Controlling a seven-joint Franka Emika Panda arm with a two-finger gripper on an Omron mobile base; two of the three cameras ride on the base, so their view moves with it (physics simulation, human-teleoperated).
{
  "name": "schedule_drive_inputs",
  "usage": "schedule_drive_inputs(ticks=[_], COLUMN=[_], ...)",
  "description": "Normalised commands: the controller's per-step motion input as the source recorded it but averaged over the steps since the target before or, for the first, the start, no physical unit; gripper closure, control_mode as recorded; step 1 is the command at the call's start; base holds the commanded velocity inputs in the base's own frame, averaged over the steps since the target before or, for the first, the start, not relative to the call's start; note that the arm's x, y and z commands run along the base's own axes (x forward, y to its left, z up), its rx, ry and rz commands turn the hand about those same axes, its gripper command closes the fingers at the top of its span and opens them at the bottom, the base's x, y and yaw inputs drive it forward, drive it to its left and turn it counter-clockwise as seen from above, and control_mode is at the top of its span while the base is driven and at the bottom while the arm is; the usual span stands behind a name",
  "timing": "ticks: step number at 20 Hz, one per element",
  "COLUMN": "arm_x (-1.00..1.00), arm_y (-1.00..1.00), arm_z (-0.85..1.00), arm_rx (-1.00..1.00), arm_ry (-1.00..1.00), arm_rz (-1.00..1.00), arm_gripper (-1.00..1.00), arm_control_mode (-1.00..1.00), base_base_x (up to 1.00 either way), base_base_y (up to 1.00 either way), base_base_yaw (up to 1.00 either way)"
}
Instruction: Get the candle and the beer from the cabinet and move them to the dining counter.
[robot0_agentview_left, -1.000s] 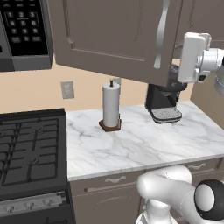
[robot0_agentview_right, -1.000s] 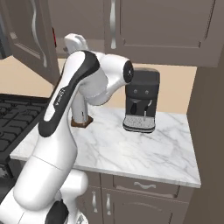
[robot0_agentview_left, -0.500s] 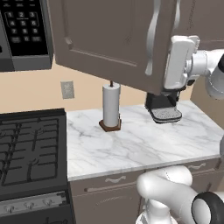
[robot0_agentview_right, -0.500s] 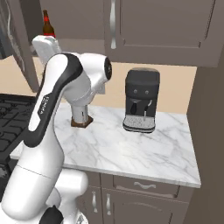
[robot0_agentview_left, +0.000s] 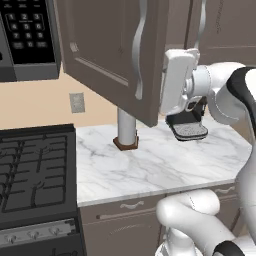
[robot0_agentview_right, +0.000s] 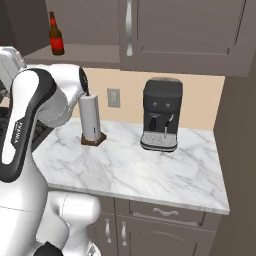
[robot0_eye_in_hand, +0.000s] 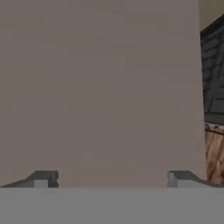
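You see the gripper (robot0_eye_in_hand: 111, 177), jaws released and wide apart, facing the swung-open door of the cabinet (robot0_agentview_left: 107, 55), while the beer (robot0_agentview_right: 56, 36) stands upright on the cabinet's shelf at eleven o'clock in the right base view.

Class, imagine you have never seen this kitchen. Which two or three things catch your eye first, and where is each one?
A dark brown glass bottle with a red label stands on the shelf of the grey-brown wall cabinet, whose door hangs swung wide over the white marble worktop. The white robot arm reaches up behind that door, its open gripper facing the flat panel. On the worktop stand a black coffee machine and a white paper-towel roll on a brown wooden base.
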Motion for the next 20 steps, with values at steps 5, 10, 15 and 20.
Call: schedule_drive_inputs(ticks=[5, 10, 15, 20], arm_x=[-0.01, 0.00, -0.01, -0.15], arm_y=[1.00, 1.00, 0.98, 0.39], arm_z=[-0.02, -0.06, -0.07, -0.07], arm_rx=[0.00, -0.02, -0.09, -0.13], arm_ry=[0.05, 0.01, -0.02, -0.07], arm_rz=[0.17, 0.13, 0.06, 0.00], arm_gripper=[-1.00, -1.00, -1.00, -1.00], arm_control_mode=[-1.00, -1.00, -1.00, -1.00], base_base_x=[0.00, 0.00, 0.00, 0.00], base_base_y=[0.00, 0.00, 0.00, 0.00], base_base_yaw=[0.00, 0.00, 0.00, 0.00])
